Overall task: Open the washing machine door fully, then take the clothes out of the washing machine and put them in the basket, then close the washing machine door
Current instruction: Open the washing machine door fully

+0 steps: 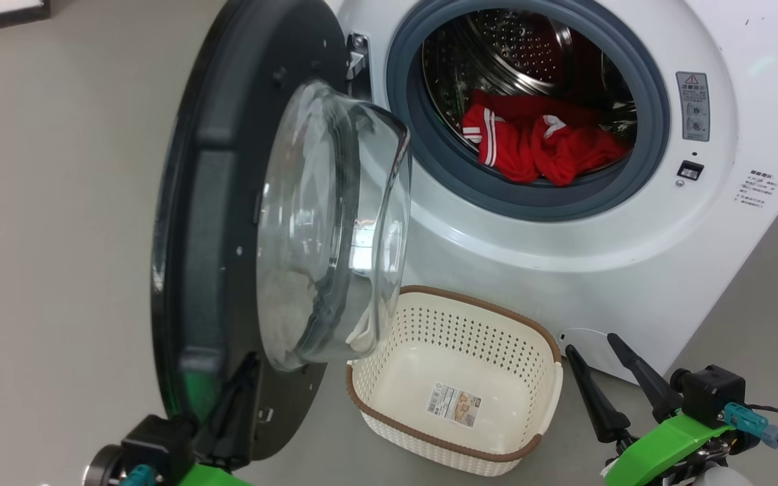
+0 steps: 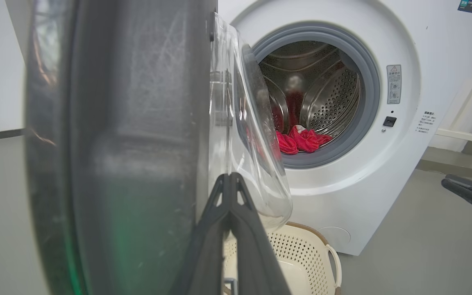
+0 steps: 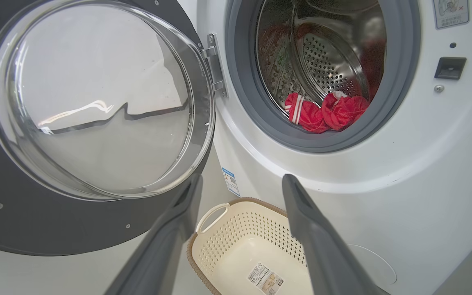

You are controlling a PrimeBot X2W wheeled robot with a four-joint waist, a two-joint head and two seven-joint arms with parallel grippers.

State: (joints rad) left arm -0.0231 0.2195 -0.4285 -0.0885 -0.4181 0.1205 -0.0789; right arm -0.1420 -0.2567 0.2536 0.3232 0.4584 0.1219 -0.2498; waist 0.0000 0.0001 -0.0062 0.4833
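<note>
- I see the black door [image 1: 227, 202] open, glass bowl bulging out.
- Red white-striped clothes [image 1: 537, 145] heaped in the drum of the white washing machine [image 1: 564, 236].
- Cream basket [image 1: 443, 331] upright on the floor below it.

Left wrist view: door [image 2: 129, 143] sits close to the lens, blurred, cut off top and bottom. It hides the washer's [image 2: 330, 196] left side and part of the drum mouth. Basket [image 2: 301, 254] is cut by the bottom edge, partly behind the door glass and the left gripper [image 2: 230, 180].

Right wrist view: basket's near end cut off.

Head view: clothes [image 1: 537, 145] have their lower part behind the gasket [image 1: 531, 196]; garment count cannot be told. Print on the warning label [image 1: 693, 106] and basket label [image 1: 454, 406] is too small to read.
</note>
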